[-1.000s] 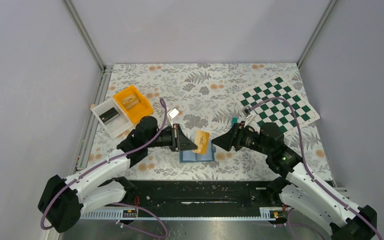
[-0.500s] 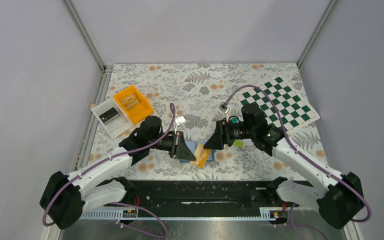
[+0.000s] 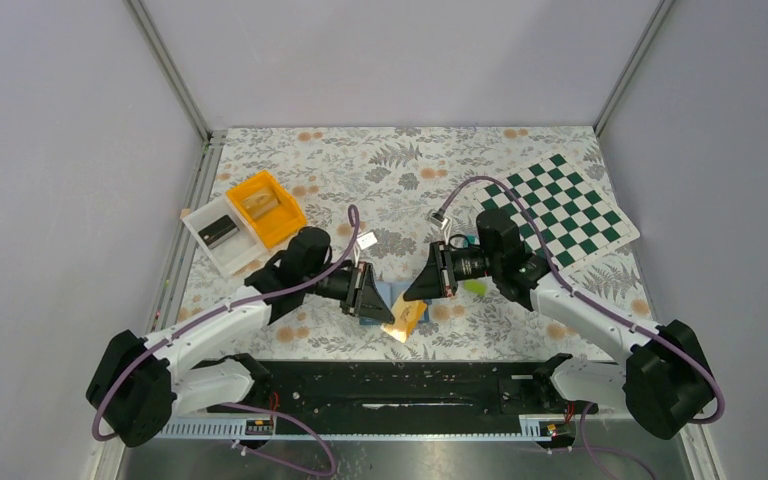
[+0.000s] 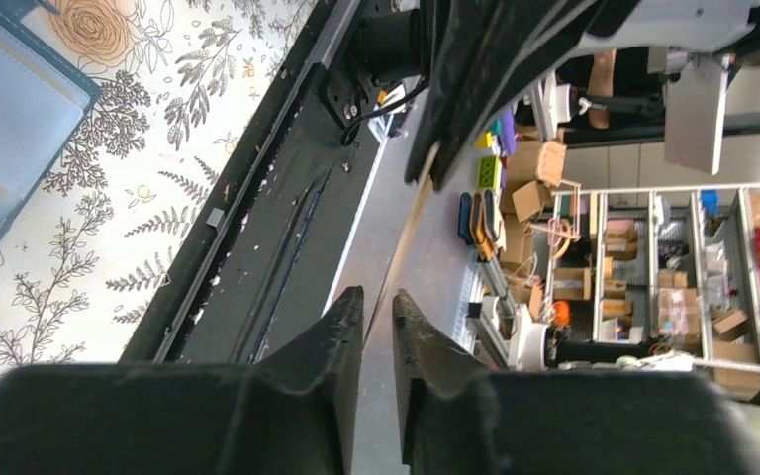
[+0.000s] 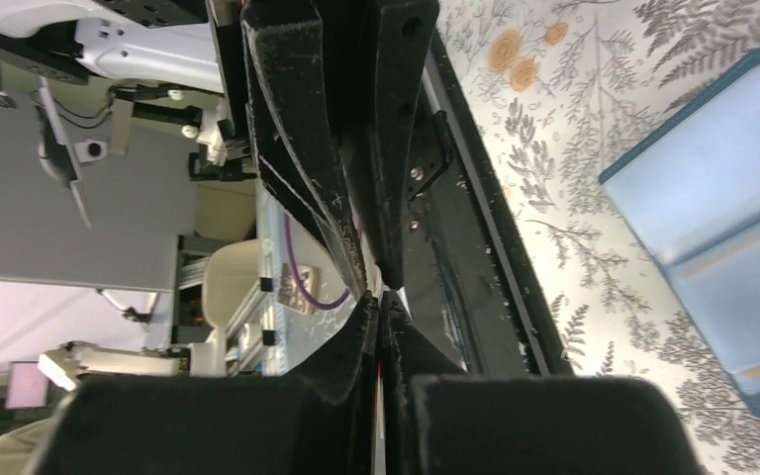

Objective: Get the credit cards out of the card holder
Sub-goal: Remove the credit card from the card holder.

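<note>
- Orange-tan card (image 3: 405,318): at the near edge of the card holder (image 5: 712,188), tilted, between both grippers.
- Right gripper (image 3: 410,296): clamped tight on that card's edge.
- Left gripper (image 3: 388,312): fingers a crack apart, with the card's thin edge running into the gap.
- Holder: lies open flat on the floral table (image 3: 360,170), under the fingertips.
- Lime-green card (image 3: 475,288): just right of the holder.
- Beyond the holder: orange bin (image 3: 265,207) and white bin (image 3: 218,235) to the left, chessboard (image 3: 560,205) to the right.

The card holder (image 3: 388,292) beneath the left tool (image 3: 387,314) and right tool (image 3: 409,295) is mostly hidden, the orange-tan card (image 3: 407,319) partly.
</note>
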Robot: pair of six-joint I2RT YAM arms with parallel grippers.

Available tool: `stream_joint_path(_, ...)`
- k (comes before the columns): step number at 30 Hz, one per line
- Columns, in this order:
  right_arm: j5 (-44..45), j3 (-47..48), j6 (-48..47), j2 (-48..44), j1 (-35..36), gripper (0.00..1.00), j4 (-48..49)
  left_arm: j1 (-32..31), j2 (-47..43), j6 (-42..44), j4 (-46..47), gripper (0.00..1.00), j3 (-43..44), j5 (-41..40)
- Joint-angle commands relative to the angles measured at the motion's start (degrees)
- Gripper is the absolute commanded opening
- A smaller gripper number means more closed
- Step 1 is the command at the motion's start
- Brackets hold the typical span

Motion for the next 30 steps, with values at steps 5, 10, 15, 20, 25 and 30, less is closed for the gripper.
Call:
stream_joint_path(5, 2.33, -2.45, 13.43, -2.79, -0.77, 0.00, 13.14, 1.86, -3.48, -0.99, 2.68, 0.50, 4.76, -3.83)
stream_joint_path(10, 10.56, -5.54, 24.23, -7.66, -4.41, 0.00, 21.16, 4.62, -7.56, -3.62, 6.78, 0.74, 2.20, -5.52)
stream_joint_path(15, 14.45, -8.27, 32.49, -9.13, -5.84, 0.00, 29.90, 5.26, -7.43, -6.51, 9.49, 0.74, 1.89, -5.88)
stream_joint_path(20, 17.03, -10.52, 36.81, -8.60, -5.85, 0.00, 35.46, 5.26, -5.93, -13.05, 17.63, 0.66, 0.59, -8.02)
stream_joint_path(25, 22.04, -14.17, 37.94, -10.39, -5.85, 0.00, 36.38, 5.23, -5.12, -18.84, 26.33, 0.47, -1.48, -10.23)
stream_joint_path(30, 24.99, -16.54, 39.19, -10.76, -5.85, 0.00, 36.72, 5.25, -4.95, -19.86, 26.89, 0.26, -2.37, -12.02)
